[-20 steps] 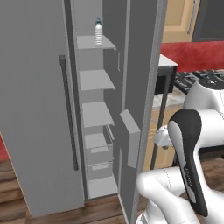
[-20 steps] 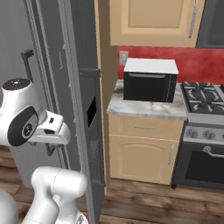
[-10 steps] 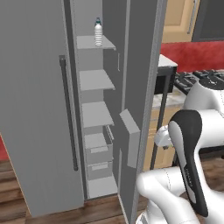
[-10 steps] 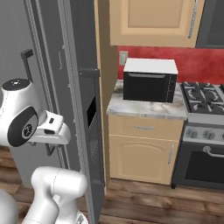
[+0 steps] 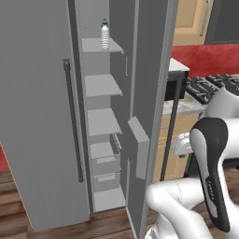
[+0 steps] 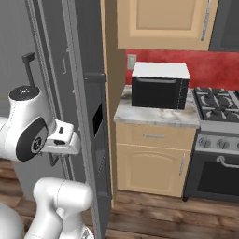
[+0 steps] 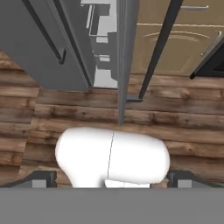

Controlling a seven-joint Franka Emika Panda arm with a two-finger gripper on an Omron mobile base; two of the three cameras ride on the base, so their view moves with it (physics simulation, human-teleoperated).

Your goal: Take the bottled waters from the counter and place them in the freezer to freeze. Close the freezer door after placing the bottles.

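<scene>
- While the fingers (image 7: 112,177) stand wide apart and empty, they point down at the wooden floor (image 7: 39,127).
- Beyond, the freezer (image 5: 105,123) is open.
- Farthest, one bottle (image 5: 105,34), clear-white, ribbed, blue-capped, stands upright on the top shelf (image 5: 95,45).

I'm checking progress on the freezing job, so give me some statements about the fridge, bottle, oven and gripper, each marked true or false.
1. A clear ribbed plastic bottle with a blue cap stands on the top grey shelf inside the open freezer. True.
2. The tall grey freezer door is shut. False: it stands open.
3. The black-fronted, white-topped countertop oven sits on the marble counter. True.
4. The gripper holds a bottle. False: it is open and empty.
</scene>
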